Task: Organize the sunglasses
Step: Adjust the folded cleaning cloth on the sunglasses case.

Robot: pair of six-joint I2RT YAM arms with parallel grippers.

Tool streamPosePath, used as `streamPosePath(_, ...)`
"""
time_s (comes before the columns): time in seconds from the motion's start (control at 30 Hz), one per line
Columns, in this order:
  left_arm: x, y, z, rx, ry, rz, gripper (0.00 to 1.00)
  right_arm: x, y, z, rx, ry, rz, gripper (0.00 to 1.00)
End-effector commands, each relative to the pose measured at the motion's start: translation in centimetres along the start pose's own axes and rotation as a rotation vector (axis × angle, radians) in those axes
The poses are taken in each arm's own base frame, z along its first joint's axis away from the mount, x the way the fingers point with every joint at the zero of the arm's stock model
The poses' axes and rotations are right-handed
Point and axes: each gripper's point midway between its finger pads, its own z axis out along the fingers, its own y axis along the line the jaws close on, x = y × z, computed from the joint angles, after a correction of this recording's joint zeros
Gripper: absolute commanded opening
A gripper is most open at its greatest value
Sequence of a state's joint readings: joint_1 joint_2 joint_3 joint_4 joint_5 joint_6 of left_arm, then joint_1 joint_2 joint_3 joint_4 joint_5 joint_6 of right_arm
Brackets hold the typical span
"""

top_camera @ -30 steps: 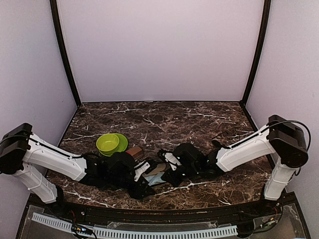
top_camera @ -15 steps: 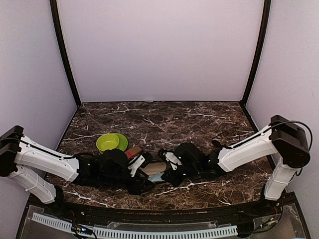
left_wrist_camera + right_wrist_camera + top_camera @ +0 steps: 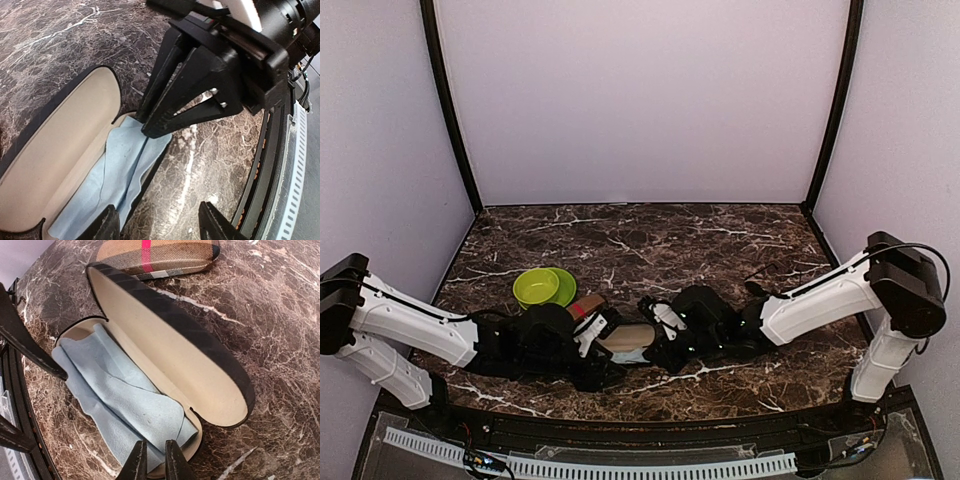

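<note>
The bench (image 3: pixel 720 230) carries an open case (image 3: pixel 165 340) at centre frame, with a light blue cloth (image 3: pixel 125 400) inside. At bottom centre the right claw (image 3: pixel 154 460) is clamped on the cloth's edge. The left claw (image 3: pixel 160 225) stands apart, straddling the case rim. The sunglasses lie outside the case, so I judge nothing is stowed yet.

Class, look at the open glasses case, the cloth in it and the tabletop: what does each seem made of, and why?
The open case: rigid-looking shell, matte cream lining, dark checked fabric outside. The cloth: soft pale-blue fabric, perhaps microfibre; it folds and creases. The tabletop: dark marble look, white veins, slight sheen; possibly laminate.
</note>
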State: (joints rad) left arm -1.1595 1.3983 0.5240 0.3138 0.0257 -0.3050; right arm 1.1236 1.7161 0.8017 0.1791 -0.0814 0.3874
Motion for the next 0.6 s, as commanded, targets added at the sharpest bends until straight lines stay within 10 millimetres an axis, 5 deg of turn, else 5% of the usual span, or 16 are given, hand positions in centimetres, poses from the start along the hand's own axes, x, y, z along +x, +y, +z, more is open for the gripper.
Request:
streamPosePath(0.0,-0.4,0.7,-0.2,-0.022,-0.016,-0.039,0.56,-1.9,0.4,-1.1,-0.033,-0.079,0.031,0.16)
streamPosePath(0.57,-2.6,0.5,-0.9,-0.012,-0.073,-0.026,0.56,-3.3,-0.8,-2.7,-0.034,-0.146,0.102,0.26)
